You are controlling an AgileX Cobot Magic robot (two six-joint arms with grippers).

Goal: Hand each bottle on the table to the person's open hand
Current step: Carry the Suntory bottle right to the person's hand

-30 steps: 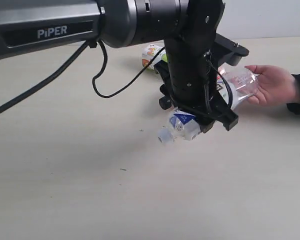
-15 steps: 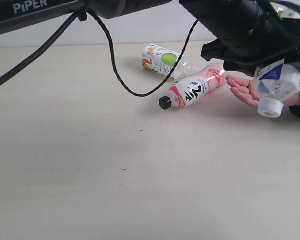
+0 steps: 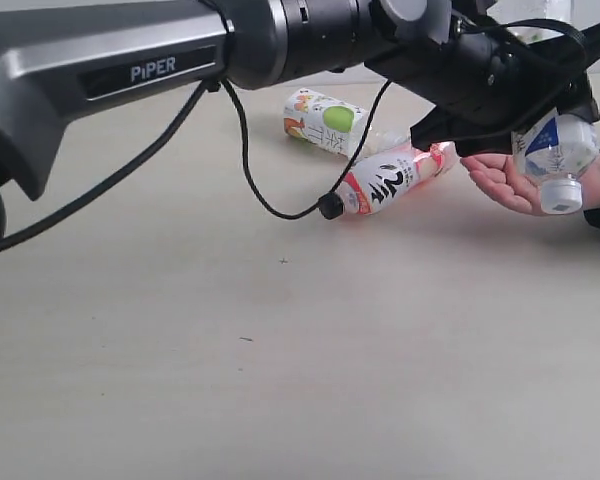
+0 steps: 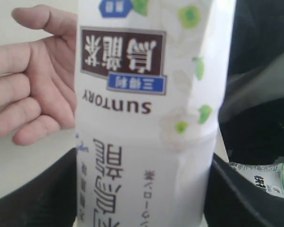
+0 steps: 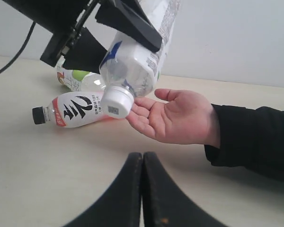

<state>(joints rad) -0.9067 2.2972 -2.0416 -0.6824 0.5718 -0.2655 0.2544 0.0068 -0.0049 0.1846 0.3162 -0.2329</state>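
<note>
Over the right end of the table [image 3: 280, 350], our left gripper [image 3: 535, 120] has its jaws spread wide around the body of the blue-and-white bottle [image 3: 558, 150] and grips it, cap down and tilted. The cap hangs right at the fingers of the person's open hand [image 3: 505, 180]; we cannot tell whether it touches. We judge the handover to be in hand: the next move calls for settling the bottle into the palm, then releasing once the hand has it. Our right gripper [image 5: 143, 156] is held well above the table, closed on nothing. The red-and-white bottle [image 3: 390, 180] lies just beside the hand, black cap pointing away from it, and the apple bottle [image 3: 325, 115] lies behind it toward the far edge; both wait their turn, and neither blocks the palm
</note>
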